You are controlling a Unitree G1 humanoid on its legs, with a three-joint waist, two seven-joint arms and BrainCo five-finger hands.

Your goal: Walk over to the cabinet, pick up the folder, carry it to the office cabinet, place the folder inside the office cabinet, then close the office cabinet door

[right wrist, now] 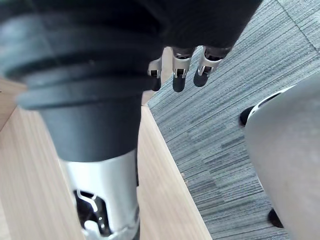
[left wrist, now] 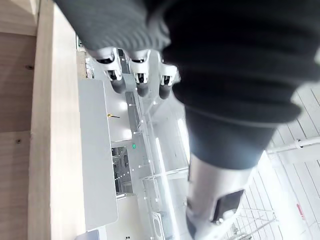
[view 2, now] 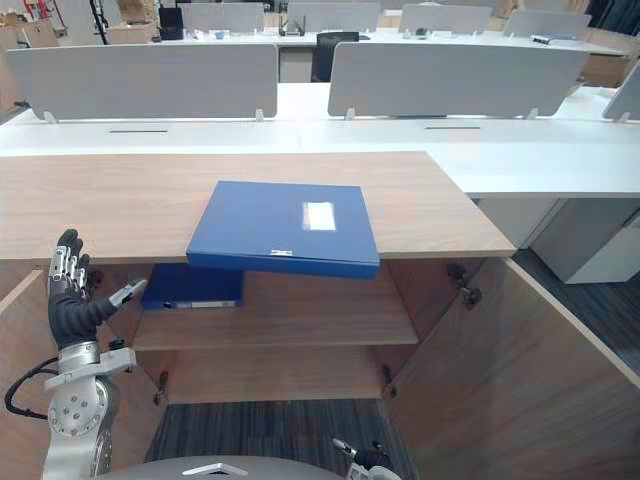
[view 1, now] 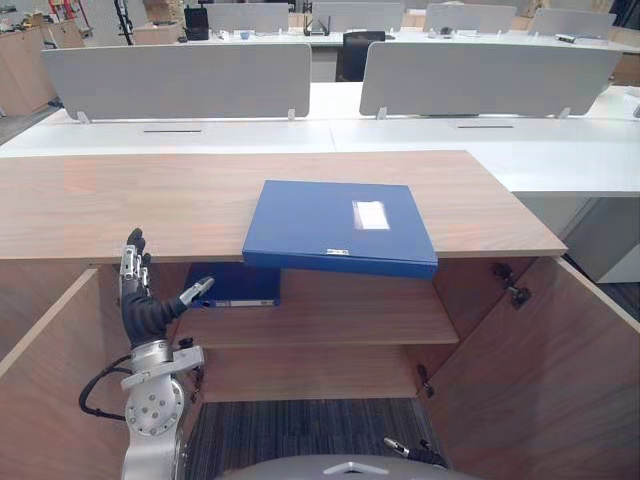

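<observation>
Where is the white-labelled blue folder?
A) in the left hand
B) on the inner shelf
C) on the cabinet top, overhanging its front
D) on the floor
C: the folder lies flat on the cabinet top, its near edge jutting past the front; the open left hand is apart from it.

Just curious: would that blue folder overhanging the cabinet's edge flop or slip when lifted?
Probably stiff: the folder lies flat where it overhangs. Its cover looks smooth, so it may slide on the top. Pulled outward, it could tip off.
</observation>
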